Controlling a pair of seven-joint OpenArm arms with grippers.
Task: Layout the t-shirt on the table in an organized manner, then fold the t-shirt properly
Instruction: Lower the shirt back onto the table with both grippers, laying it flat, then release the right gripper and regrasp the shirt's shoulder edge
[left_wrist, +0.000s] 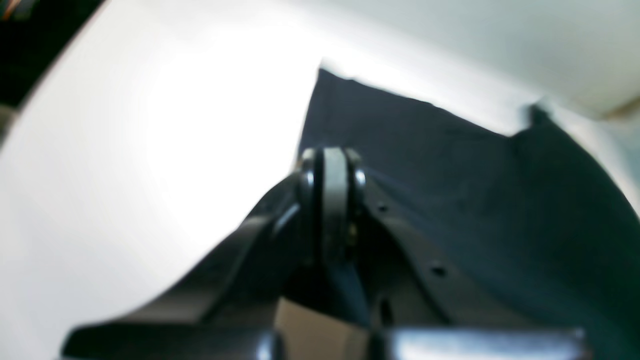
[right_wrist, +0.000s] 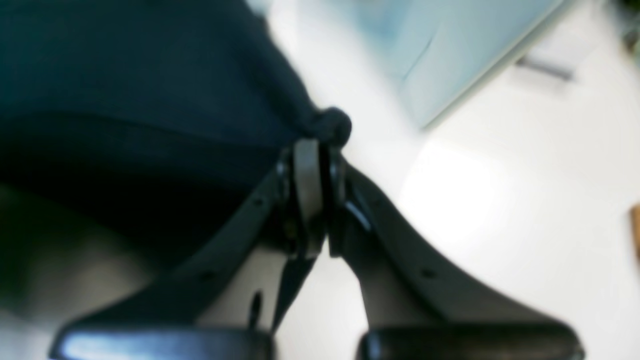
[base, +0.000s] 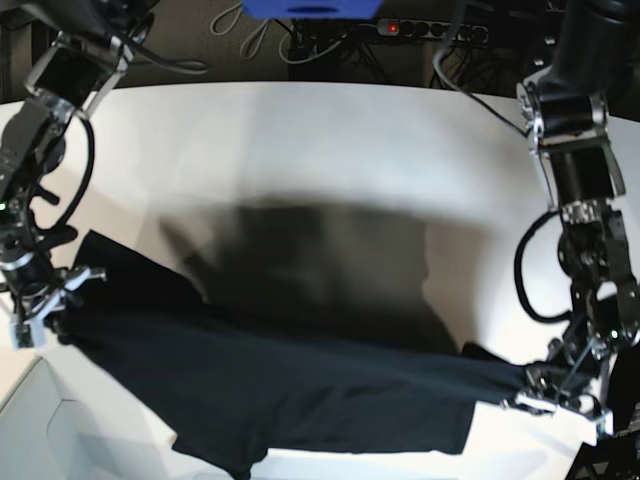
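Left fingers (left_wrist: 334, 165) and right fingers (right_wrist: 309, 157) clamped on black t-shirt (base: 300, 385), stretched above table (base: 330, 140).

bare table (base: 330, 140) beyond, t-shirt (base: 300, 390) (held aloft) spanning front

Both wrist views blur the t-shirt (left_wrist: 450, 165) (print and tag unseen).

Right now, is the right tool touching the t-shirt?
Touching. The right wrist view shows the right tool shut on a bunched bit of the t-shirt, cloth bulging just past its tips.
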